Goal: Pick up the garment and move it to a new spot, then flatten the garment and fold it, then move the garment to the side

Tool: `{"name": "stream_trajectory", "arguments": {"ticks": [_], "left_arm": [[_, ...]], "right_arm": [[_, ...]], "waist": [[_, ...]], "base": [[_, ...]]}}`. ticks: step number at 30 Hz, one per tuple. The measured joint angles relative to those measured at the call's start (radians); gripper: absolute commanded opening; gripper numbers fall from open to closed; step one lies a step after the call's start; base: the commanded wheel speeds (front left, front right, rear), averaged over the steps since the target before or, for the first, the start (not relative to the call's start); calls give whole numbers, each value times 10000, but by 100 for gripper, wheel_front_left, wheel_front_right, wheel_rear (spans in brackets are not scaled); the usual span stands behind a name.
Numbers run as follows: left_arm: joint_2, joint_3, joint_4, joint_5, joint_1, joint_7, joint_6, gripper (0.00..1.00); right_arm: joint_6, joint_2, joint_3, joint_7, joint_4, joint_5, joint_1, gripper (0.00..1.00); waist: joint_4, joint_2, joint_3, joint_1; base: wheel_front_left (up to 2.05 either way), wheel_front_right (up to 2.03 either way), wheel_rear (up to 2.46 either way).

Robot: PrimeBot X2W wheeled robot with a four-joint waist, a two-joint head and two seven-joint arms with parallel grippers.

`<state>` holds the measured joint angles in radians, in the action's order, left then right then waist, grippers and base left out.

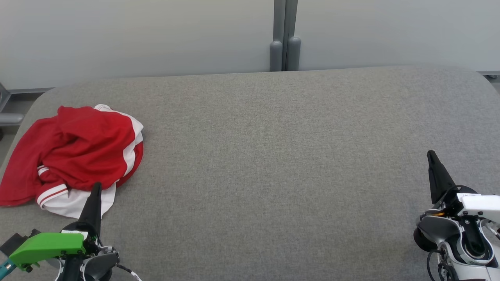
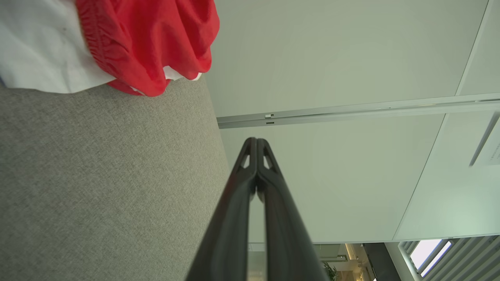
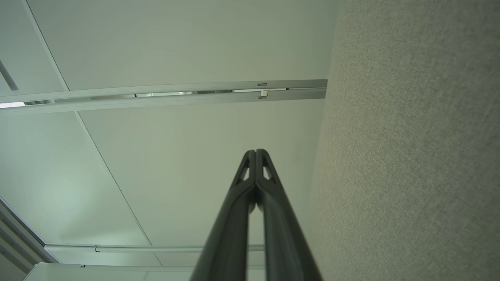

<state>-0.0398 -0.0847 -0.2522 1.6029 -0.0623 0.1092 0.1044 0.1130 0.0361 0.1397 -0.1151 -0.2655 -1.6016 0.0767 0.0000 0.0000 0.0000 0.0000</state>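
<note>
Red-and-white crumpled fabric garment sits in a heap at the far left of the grey felt-covered worktop, close to its left edge. Nothing lifted, nothing flattened, so I'd call this step one: pickup not yet begun.

Left end effector, two long dark fingers ahead of a green wrist housing, is at lower left. Fingers pressed together, holding nothing. In head view its tip overlaps the garment's white hem; can't tell if it touches the cloth. In left wrist view the fingers point level above the worktop and aim past the heap at a pale wall panel, garment off to one side.

Next move likely needs: jaws opened, wrist pitched down and swung onto the heap, then a pinch on a thick fold rather than one loose layer. Mid-worktop looks like the obvious new spot, with room for flattening.

Right end effector, on a white wrist housing, is at lower right. Fingers closed tight, nothing in them, well apart from the garment, held level above the worktop.
</note>
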Motion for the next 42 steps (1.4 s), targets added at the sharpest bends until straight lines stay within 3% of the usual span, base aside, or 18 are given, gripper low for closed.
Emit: {"name": "stream_trajectory", "arguments": {"ticks": [18, 19, 31, 38, 42], "left_arm": [[0, 0, 0, 0, 0, 0, 0, 0], [0, 0, 0, 0, 0, 2, 0, 100], [148, 226, -290, -75, 359, -134, -33, 100], [119, 407, -261, -608, 359, -462, -33, 100], [50, 552, -257, -865, 358, -671, -33, 100]], "right_arm": [[0, 0, 0, 0, 0, 0, 0, 0], [0, 0, 0, 0, 0, 0, 0, 100], [-2, -105, -119, 280, -219, 234, -428, 100], [-19, 464, -403, 523, -36, 1035, -438, 100], [-213, 631, -460, 637, 178, 1685, -438, 100]], "waist": [[0, 0, 0, 0], [0, 0, 0, 0], [29, 0, 7, 0], [87, 0, 23, 0], [110, 0, 35, 0]], "base": [[0, 0, 0], [0, 0, 0], [0, 0, 0], [0, 0, 0], [0, 0, 0]]}}
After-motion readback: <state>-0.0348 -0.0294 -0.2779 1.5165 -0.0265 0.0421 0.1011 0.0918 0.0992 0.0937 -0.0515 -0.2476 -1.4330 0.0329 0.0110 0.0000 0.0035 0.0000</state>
